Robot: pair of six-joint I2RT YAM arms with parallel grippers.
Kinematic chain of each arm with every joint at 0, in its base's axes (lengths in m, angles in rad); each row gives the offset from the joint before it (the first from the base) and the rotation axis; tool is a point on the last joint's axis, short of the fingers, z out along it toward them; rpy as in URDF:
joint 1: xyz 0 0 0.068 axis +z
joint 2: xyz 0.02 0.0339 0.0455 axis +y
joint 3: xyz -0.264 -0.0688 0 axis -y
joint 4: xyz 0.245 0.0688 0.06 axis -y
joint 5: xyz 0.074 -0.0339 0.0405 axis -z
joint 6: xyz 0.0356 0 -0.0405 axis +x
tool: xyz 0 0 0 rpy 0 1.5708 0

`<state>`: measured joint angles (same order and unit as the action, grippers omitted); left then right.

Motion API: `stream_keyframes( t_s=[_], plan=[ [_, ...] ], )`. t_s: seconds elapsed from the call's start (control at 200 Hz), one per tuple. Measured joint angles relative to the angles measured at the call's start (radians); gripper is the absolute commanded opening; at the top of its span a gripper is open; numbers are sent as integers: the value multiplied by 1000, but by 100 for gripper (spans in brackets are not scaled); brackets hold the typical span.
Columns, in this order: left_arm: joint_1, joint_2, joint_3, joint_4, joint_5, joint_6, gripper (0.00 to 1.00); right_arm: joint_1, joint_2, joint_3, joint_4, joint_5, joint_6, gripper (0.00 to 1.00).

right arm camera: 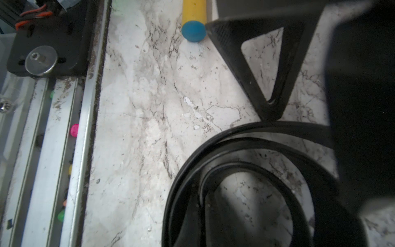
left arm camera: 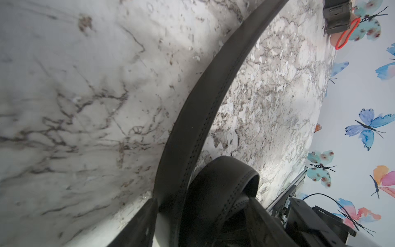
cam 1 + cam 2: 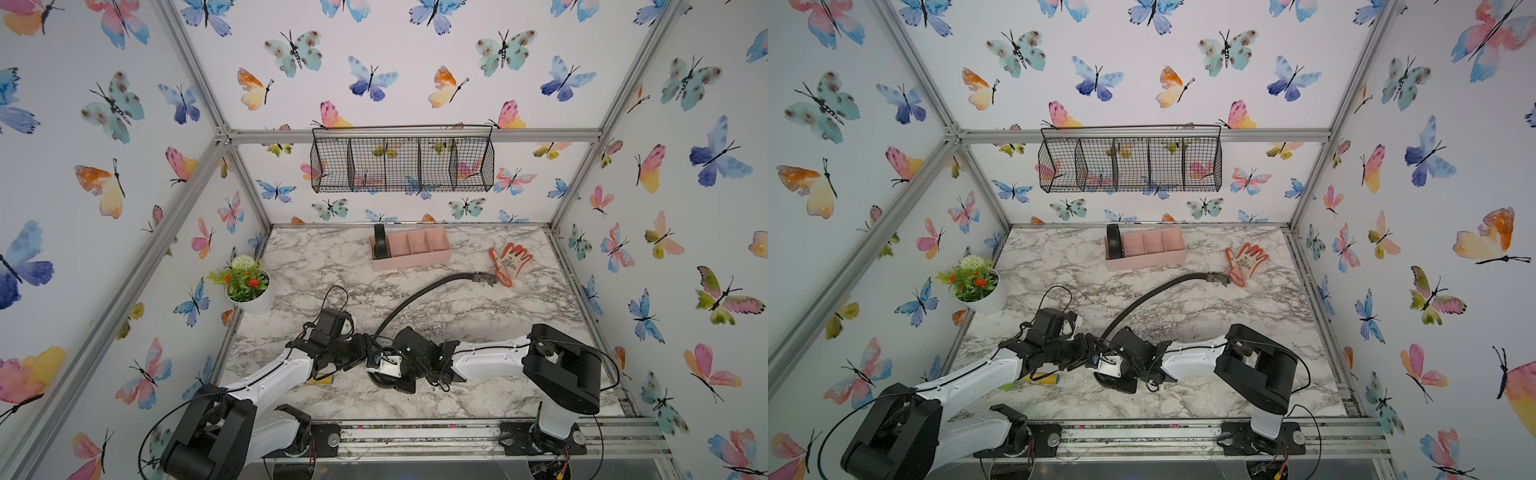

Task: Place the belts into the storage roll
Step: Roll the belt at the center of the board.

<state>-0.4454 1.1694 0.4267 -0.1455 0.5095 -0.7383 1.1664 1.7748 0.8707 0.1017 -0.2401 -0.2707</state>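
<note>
We see a long, low, pale pink rectangular plastic tray (image 3: 415,261) (image 3: 1144,261) at the far middle of the table, its four compartments open upward. In both top views a tightly rolled black strap (image 3: 379,242) (image 3: 1113,241) stands on edge in its leftmost compartment, rising above the rim. A second long black strap (image 3: 419,293) (image 3: 1150,291) (image 2: 192,119) with stitched edges lies in front of the tray. It curves from its small dark metal buckle (image 3: 484,277) (image 3: 1219,277) toward the near side, where it winds into loose loops (image 1: 235,145).
</note>
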Motion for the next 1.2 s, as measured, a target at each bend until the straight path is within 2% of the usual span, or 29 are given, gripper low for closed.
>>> stream_keyframes(
  t_s=[0.26,0.516,0.621,0.681,0.796,1.031,1.201],
  plan=[
    [-8,-63,-20,-17,-30,-24,80,0,0,17,-35,-29,-3,3],
    [-21,-224,-55,-64,-90,-92,77,0,1,23,-58,-59,-14,3],
    [-26,-256,-70,-71,-98,-122,76,0,2,24,-64,-66,-19,3],
    [-30,-270,-84,-66,-97,-142,73,0,2,24,-67,-70,-25,3],
    [-34,-277,-95,-64,-97,-166,67,0,2,24,-70,-72,-30,3],
    [-38,-263,-100,-68,-96,-176,71,0,-7,24,-85,-79,-28,3],
    [-41,-201,-102,-22,-54,-175,67,-4,-16,24,-111,-92,-19,3]
  ],
)
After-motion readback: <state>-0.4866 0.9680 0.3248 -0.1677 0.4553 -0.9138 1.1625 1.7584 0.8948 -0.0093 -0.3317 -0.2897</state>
